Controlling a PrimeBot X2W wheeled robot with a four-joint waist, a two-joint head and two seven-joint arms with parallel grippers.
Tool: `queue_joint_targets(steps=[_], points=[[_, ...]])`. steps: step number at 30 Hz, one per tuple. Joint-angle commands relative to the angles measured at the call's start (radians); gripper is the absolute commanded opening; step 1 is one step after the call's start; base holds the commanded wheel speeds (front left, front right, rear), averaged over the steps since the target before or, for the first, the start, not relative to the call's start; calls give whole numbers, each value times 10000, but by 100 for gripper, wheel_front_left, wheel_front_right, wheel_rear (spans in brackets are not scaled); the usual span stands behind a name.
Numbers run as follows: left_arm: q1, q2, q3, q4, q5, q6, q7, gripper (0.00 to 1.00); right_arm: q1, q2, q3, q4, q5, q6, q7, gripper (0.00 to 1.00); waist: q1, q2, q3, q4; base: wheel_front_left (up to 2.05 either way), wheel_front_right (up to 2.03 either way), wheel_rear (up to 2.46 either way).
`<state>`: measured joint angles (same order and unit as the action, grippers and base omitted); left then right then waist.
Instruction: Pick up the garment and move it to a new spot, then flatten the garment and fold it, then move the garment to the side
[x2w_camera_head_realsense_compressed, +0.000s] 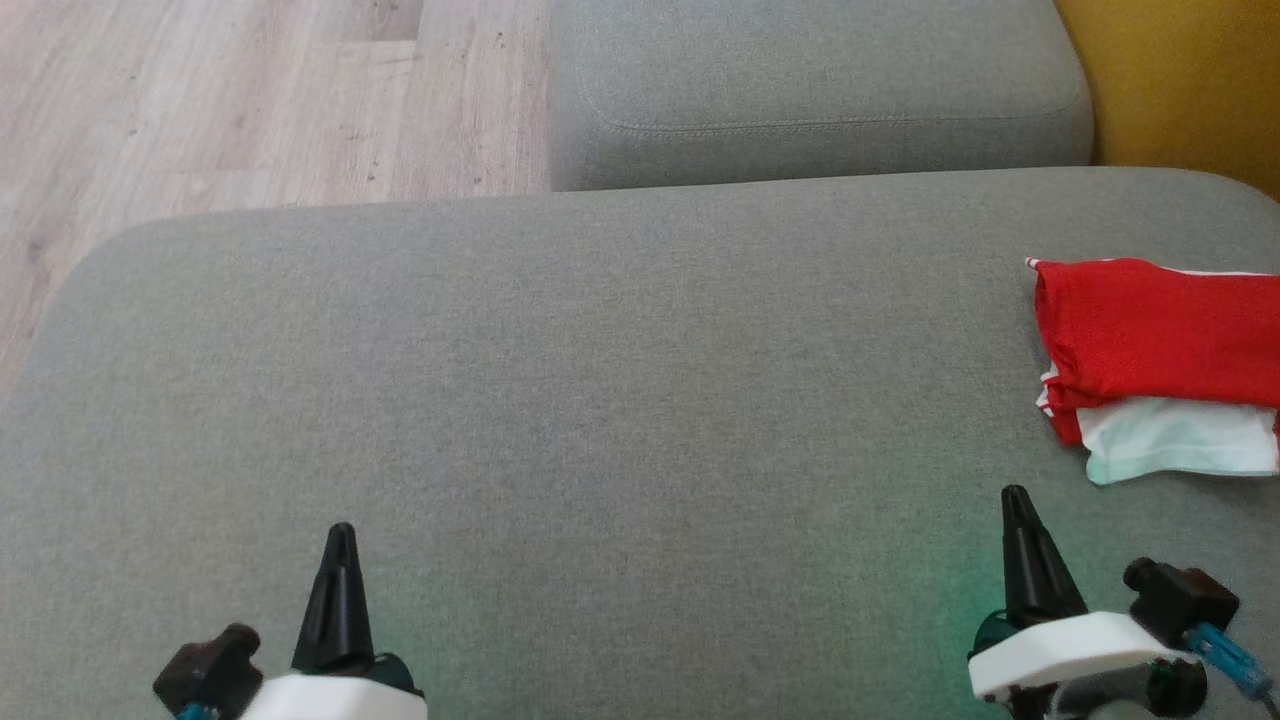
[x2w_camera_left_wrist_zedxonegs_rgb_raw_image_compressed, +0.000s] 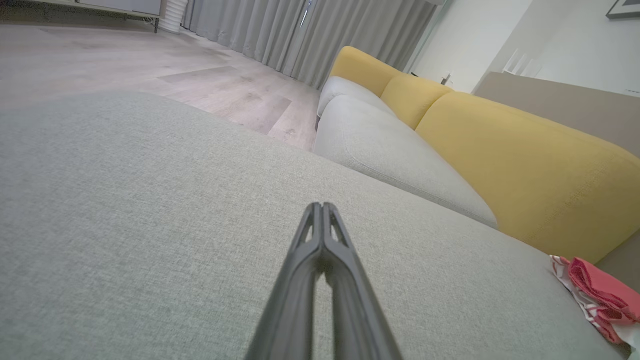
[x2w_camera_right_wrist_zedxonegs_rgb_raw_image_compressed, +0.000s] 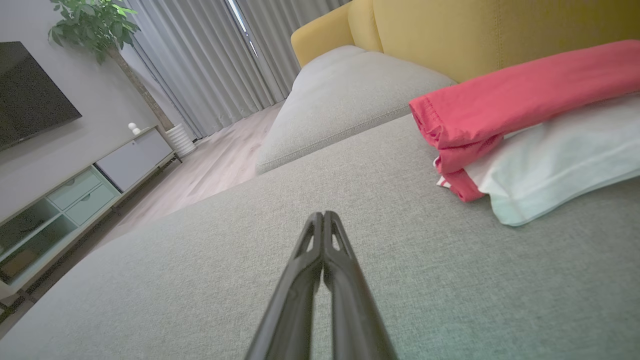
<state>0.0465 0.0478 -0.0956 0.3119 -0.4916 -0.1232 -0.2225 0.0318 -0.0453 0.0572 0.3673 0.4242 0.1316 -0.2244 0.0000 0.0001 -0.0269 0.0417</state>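
The garment, red with a white layer beneath, lies folded at the right edge of the grey sofa seat. It also shows as the garment at the upper right of the right wrist view and as the garment at the far right of the left wrist view. My right gripper is shut with nothing in it, a little in front of the garment and to its left. My left gripper is shut and empty near the seat's front left. Both pairs of fingers press together: left gripper, right gripper.
A second grey cushion lies beyond the seat, with the yellow backrest at the right. Wooden floor lies to the left past the seat's edge. A TV cabinet and curtains stand farther off.
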Motion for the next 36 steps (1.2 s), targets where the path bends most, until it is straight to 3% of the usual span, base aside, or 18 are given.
queue_joint_targets(steps=[1,36], points=[[-463,13,176,-357,-320,-8,75,0,-473,-55,-63,-378,366,-1,103,0,0,-1,6,-8,0,0,0],[-793,31,745,-451,-3654,-29,1065,0,-748,-130,-461,-642,3964,-4,1020,0,0,-1,96,-133,0,0,0]])
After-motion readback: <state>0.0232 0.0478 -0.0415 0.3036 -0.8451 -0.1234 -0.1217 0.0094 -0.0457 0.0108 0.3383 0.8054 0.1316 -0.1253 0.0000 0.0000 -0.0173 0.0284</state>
